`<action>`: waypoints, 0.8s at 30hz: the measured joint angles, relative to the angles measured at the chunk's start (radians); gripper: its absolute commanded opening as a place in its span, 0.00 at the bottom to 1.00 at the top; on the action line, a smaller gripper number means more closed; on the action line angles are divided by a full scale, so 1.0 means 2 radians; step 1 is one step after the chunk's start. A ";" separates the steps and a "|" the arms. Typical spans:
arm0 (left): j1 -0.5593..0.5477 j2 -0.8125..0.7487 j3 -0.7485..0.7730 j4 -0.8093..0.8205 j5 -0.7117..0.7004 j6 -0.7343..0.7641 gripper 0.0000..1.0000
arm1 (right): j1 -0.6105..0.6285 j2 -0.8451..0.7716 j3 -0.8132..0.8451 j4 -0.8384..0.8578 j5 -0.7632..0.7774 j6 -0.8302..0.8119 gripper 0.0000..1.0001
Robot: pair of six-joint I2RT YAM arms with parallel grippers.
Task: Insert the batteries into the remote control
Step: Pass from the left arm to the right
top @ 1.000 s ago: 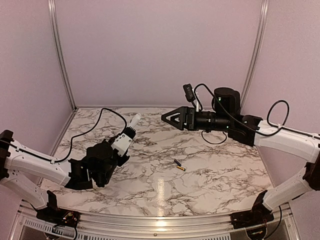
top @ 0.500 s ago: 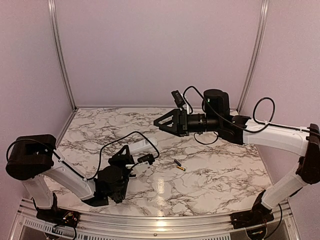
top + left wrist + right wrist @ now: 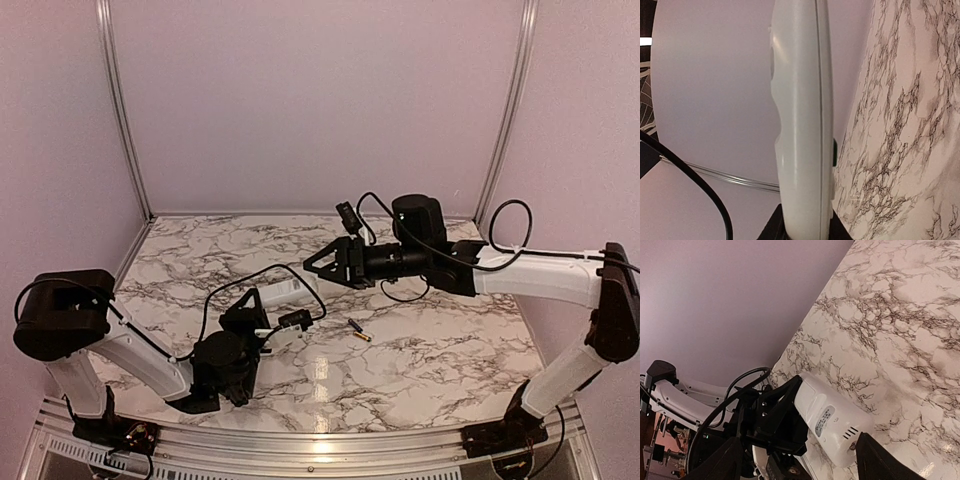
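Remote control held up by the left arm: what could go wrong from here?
1. The left gripper clamps the remote control at one end only. A push from the open right gripper, close to its free end, could twist it in the grip.
2. The battery lies loose on the marble table, apart from both grippers. Being round, it may roll if nudged during pickup.

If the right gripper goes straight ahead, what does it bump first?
Most likely the remote control, held by the left gripper: the right wrist view shows it straight ahead, between the right gripper's fingers.
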State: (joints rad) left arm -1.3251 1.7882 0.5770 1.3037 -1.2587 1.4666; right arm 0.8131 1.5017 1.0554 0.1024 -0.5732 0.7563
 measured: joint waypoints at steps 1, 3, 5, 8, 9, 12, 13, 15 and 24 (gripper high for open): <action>-0.001 -0.002 0.000 0.001 0.000 0.002 0.04 | 0.000 0.005 0.000 0.004 -0.001 0.002 0.76; -0.002 -0.006 0.000 0.001 -0.001 0.005 0.04 | 0.000 0.014 -0.003 0.017 -0.004 0.008 0.76; -0.002 -0.009 0.000 0.000 -0.007 0.009 0.04 | -0.002 0.024 -0.006 0.032 -0.008 0.015 0.76; -0.003 -0.011 0.000 0.001 -0.006 0.010 0.04 | -0.003 0.038 -0.013 0.054 -0.017 0.030 0.76; -0.004 -0.012 0.000 0.001 -0.005 0.010 0.04 | -0.003 0.042 -0.015 0.058 -0.021 0.033 0.76; -0.005 -0.013 0.000 0.001 -0.004 0.010 0.04 | -0.003 0.055 -0.019 0.069 -0.026 0.043 0.74; -0.005 -0.014 0.000 0.001 -0.003 0.010 0.04 | -0.003 0.059 -0.020 0.073 -0.027 0.047 0.72; -0.005 -0.016 0.000 0.001 -0.003 0.010 0.04 | -0.003 0.062 -0.022 0.080 -0.031 0.053 0.67; -0.005 -0.019 0.000 0.001 -0.003 0.011 0.04 | 0.002 0.089 -0.024 0.153 -0.065 0.103 0.51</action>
State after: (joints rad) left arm -1.3346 1.7500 0.5770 1.3056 -1.2648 1.4891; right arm 0.8181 1.6787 1.0077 0.4091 -0.7033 0.9623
